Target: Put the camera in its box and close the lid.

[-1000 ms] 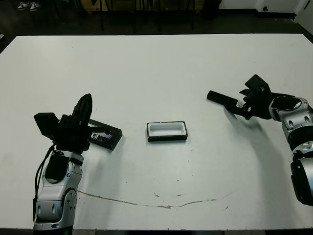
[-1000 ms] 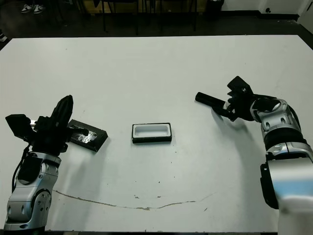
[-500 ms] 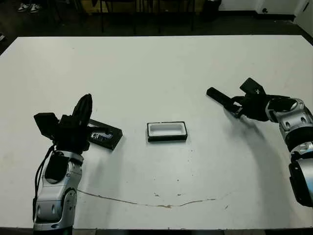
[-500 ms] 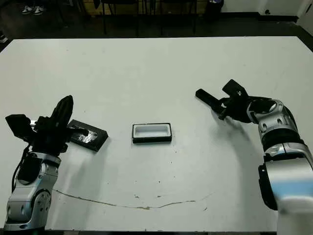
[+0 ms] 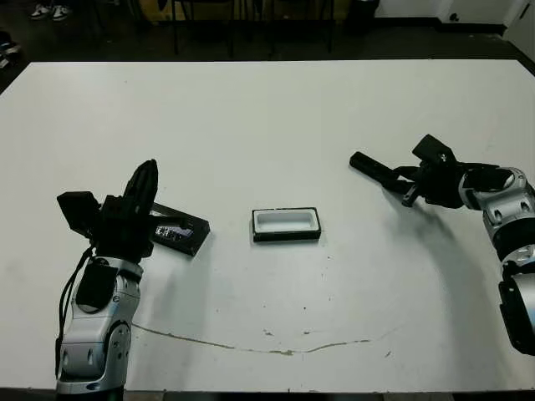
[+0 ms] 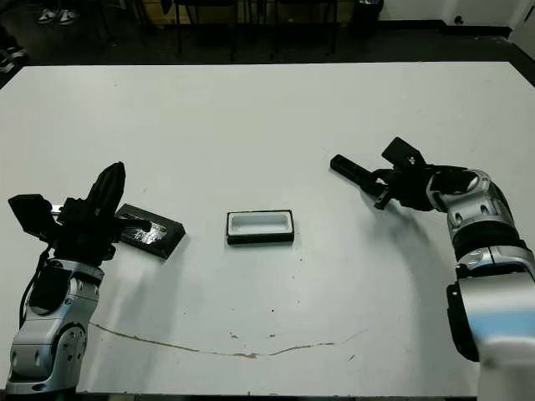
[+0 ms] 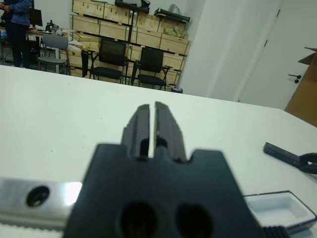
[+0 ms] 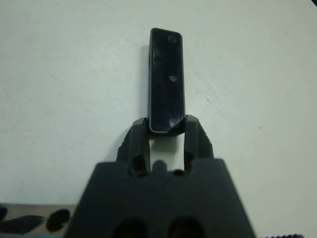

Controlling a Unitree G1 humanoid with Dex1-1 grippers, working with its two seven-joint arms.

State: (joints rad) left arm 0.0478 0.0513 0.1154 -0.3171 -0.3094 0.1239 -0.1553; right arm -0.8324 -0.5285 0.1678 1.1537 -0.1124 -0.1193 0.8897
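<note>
The camera (image 5: 376, 170), a slim black bar, is held at one end by my right gripper (image 5: 405, 184), which is shut on it just above the table at the right. In the right wrist view the camera (image 8: 166, 79) sticks out from between the two fingers (image 8: 140, 131). The box (image 5: 253, 225), a black-rimmed tray with white lining, lies open mid-table, well to the left of the camera. The lid (image 5: 177, 231), a flat black panel with a silvery patch, lies left of the box. My left gripper (image 5: 147, 171) is shut and empty, raised beside the lid.
A thin brown crack line (image 5: 251, 347) runs across the table near its front edge. Beyond the far table edge stand chairs (image 7: 111, 59) and wooden crates (image 7: 99, 27), and a person (image 7: 14, 20) stands in the room.
My right gripper has turned a little and edged the camera slightly to the left. The left arm, the lid and the box have not moved.
</note>
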